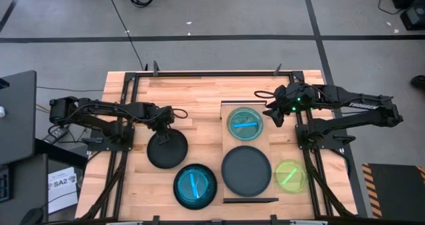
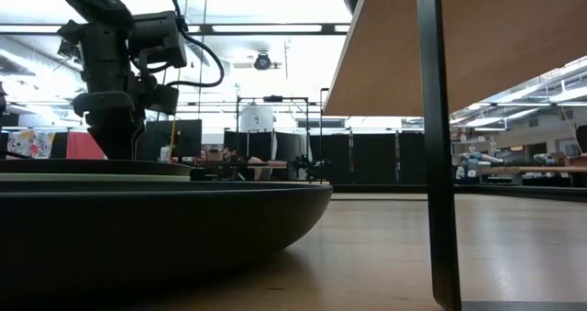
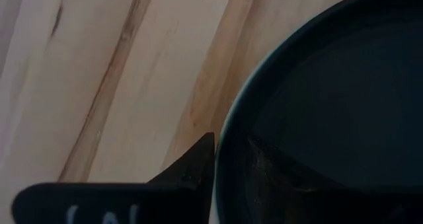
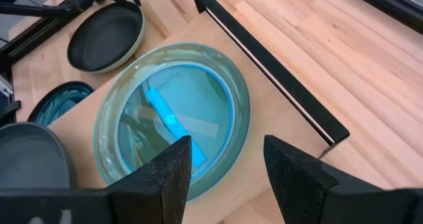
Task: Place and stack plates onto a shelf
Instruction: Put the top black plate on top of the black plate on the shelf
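Observation:
My left gripper (image 1: 163, 123) is at the far rim of a black plate (image 1: 167, 152) that lies flat on the table's left half, and it is closing on that rim. The shelf (image 1: 265, 142) is a pale plank at the table's centre-right. A mint plate (image 1: 246, 122) with a teal-blue plate inside it rests on the shelf's far half. Another black plate (image 1: 246, 170) sits on its near half. My right gripper (image 4: 228, 151) is open above the shelf's far right corner, just right of the mint plate (image 4: 172, 118), touching nothing. My left gripper is about to grip the black plate by its far rim (image 3: 223, 151). One finger (image 3: 195, 164) is outside the wall and the other is inside the bowl. The fingers come from above, slanting from the far side. The plate's base stays on the table.
A teal-blue plate (image 1: 195, 185) lies near the table's near edge, left of the shelf. A lime-green plate (image 1: 290, 175) lies right of the shelf. Dark edging (image 4: 264, 59) runs along the shelf's far end. Bare tabletop lies far left and far centre.

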Controlling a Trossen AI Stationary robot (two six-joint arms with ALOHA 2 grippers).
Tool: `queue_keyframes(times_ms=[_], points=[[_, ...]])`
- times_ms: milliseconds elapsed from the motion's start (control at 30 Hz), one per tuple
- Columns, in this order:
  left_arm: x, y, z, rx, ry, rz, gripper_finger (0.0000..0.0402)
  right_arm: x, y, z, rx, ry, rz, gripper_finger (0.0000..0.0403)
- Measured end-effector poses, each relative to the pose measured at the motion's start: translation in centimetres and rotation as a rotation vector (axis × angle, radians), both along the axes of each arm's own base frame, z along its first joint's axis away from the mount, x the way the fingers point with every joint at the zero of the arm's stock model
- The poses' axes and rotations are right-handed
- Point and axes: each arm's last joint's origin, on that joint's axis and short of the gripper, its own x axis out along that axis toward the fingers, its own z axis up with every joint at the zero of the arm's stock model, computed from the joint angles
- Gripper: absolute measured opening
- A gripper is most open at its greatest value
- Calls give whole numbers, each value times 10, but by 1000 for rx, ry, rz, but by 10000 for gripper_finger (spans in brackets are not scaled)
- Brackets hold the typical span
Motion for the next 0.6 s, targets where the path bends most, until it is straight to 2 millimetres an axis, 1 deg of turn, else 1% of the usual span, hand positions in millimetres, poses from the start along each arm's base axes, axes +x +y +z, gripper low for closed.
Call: queue_keyframes(times_ms=[167, 267, 600], points=[[0, 0, 0, -2, 0, 2, 40, 0, 0, 0, 0, 0, 0, 195], [0, 0, 0, -5, -4, 4, 21, 0, 0, 0, 0, 0, 0, 195], [0, 0, 1, -1, -5, 2, 17, 0, 0, 0, -1, 0, 0, 195]])
